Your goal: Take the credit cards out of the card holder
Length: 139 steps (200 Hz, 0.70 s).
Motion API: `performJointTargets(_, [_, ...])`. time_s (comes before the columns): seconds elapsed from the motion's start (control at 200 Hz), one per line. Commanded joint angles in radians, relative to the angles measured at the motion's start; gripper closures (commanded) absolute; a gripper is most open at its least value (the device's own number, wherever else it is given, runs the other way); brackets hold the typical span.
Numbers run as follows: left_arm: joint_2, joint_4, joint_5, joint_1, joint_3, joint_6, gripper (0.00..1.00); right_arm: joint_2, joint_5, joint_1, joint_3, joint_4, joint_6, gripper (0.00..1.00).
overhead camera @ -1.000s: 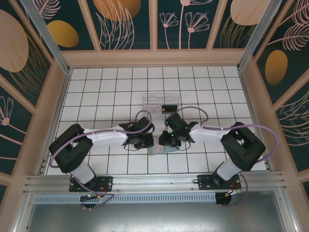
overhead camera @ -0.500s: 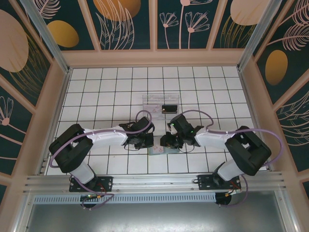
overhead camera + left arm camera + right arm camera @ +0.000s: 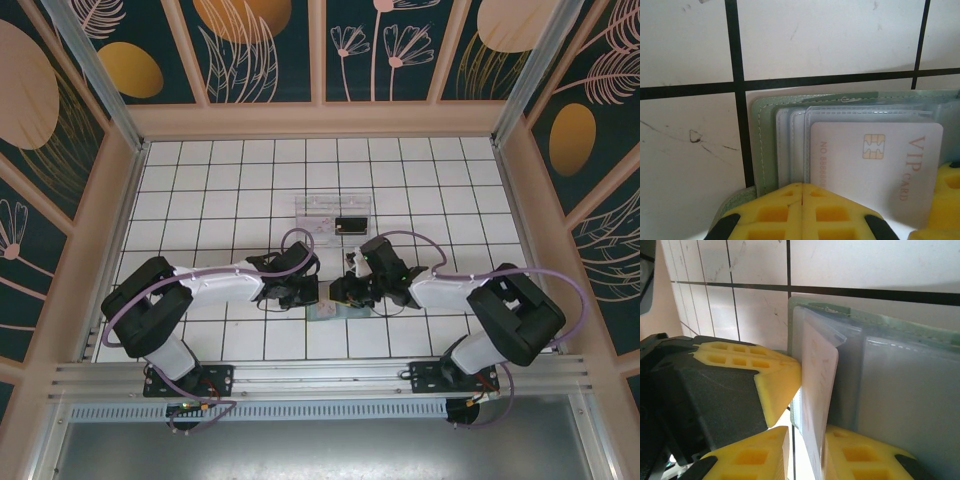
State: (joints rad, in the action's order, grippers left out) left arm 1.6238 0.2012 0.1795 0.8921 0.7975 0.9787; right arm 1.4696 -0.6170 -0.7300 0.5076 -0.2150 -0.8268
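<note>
The grey-green card holder (image 3: pixel 765 145) lies open on the tiles between both grippers, and shows as a small patch (image 3: pixel 328 313) in the top view. A pale pinkish-white credit card (image 3: pixel 880 165) marked VIP sits over its clear pockets, tilted up from them (image 3: pixel 820 385). My right gripper (image 3: pixel 807 440) (image 3: pixel 343 292) is part open around that card's end, the card lying against its right finger. My left gripper (image 3: pixel 802 192) (image 3: pixel 305 293) is shut, its yellow fingers (image 3: pixel 770 385) pressing on the holder's left side. The black credit card (image 3: pixel 350 224) lies in the tray.
A clear plastic tray (image 3: pixel 320 205) stands about one tile beyond the grippers. Wooden walls enclose the white tiled floor (image 3: pixel 220 180) on three sides. Both arms' purple cables loop above their wrists.
My right arm's wrist has shifted slightly right and toward the front, its fingers still part open. My left gripper's fingers have closed the last small gap and stayed in place.
</note>
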Motion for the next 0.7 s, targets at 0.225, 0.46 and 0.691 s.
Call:
performJointTargets(0.225, [0.001,-0.031,0.043,0.007,-0.018,0.015,0.93,0.045,-0.072,-0.002,-0.015,-0.130,-0.031,0.76])
performJointTargets(0.46, [0.005,0.000,0.021,0.007,-0.020,0.004,0.94,-0.006,-0.059,0.005,-0.042,-0.154,-0.053,0.79])
performJointTargets(0.691, [0.003,0.034,0.000,0.006,-0.017,-0.011,0.94,-0.055,-0.058,0.020,-0.071,-0.176,-0.074,0.81])
